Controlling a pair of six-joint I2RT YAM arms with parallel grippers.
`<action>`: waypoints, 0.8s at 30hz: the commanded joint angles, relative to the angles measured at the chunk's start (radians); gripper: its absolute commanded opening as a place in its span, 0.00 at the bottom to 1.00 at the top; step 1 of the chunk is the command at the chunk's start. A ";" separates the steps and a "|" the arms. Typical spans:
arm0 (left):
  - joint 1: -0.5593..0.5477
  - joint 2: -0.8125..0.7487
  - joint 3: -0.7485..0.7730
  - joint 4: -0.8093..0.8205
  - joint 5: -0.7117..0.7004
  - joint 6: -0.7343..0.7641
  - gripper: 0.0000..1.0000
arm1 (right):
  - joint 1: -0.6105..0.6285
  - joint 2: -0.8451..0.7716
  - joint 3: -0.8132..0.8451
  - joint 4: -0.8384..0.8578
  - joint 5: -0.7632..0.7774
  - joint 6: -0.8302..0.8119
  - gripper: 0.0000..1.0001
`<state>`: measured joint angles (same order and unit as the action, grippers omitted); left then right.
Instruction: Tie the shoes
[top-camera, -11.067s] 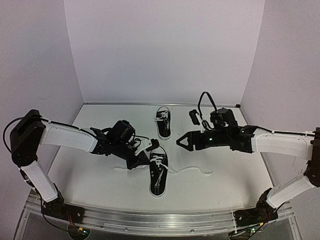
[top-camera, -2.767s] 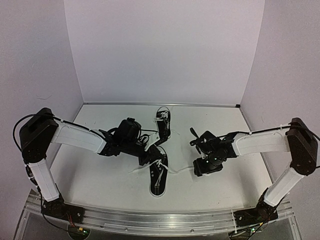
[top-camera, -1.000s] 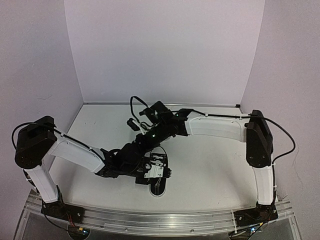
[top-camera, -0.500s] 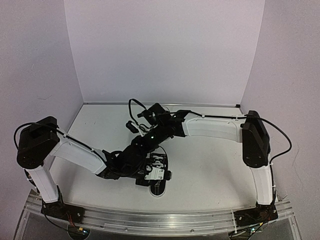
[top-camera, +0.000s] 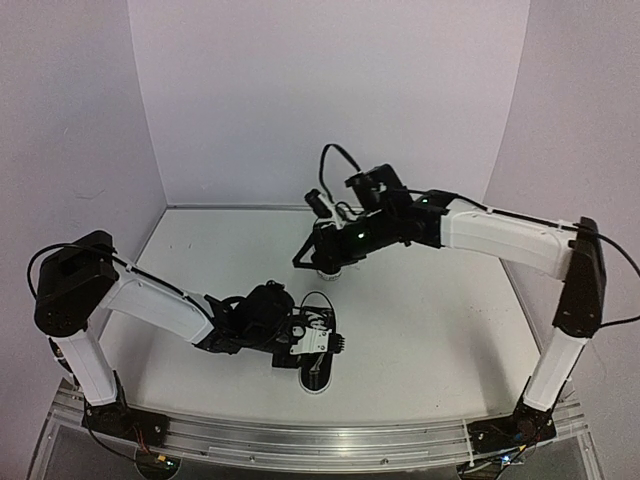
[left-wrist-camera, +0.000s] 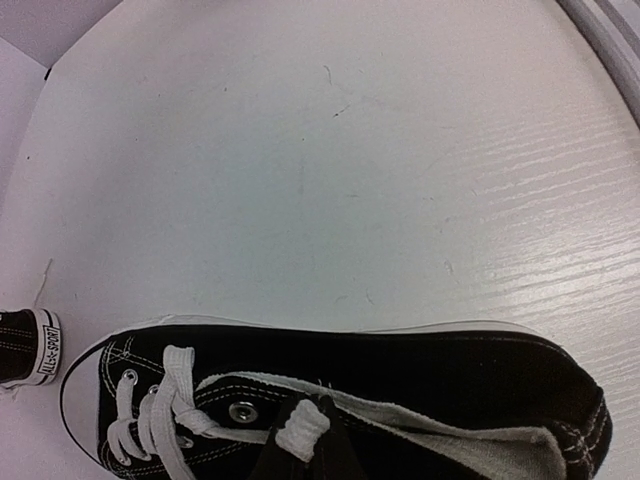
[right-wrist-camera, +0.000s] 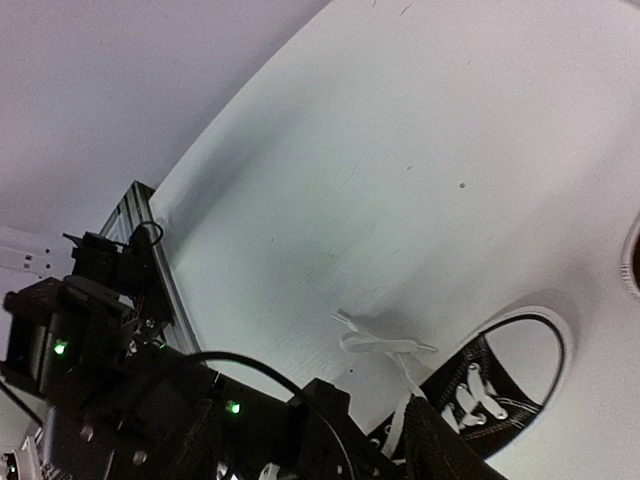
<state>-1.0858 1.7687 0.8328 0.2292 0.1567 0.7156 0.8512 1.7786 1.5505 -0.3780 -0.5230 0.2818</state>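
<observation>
My two arms
White shells, black joints on left arm (top-camera: 160, 300) and right arm (top-camera: 500, 235); looping black cable (top-camera: 326, 153), green lights (top-camera: 357, 237).

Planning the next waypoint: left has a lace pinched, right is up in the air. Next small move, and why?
Probably lower the right gripper to the loose lace end lying on the table beside the near shoe: the left gripper pinches a lace at its tongue, and right hangs clear.

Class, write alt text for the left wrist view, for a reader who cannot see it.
The left gripper pinches a white lace over a black sneaker lying toe-left on a white table; a second shoe's heel peeks in at left.
</observation>
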 joint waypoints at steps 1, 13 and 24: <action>0.070 -0.026 0.070 -0.046 0.156 -0.127 0.00 | -0.022 -0.164 -0.159 0.095 0.070 0.014 0.58; 0.203 0.083 0.217 -0.150 0.430 -0.277 0.01 | 0.104 -0.478 -0.643 0.362 0.364 -0.103 0.41; 0.243 0.193 0.331 -0.222 0.569 -0.313 0.02 | 0.443 -0.204 -0.608 0.521 0.790 -0.482 0.32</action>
<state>-0.8558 1.9326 1.0944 0.0545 0.6391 0.4211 1.2122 1.4482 0.8849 0.0589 0.0688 0.0001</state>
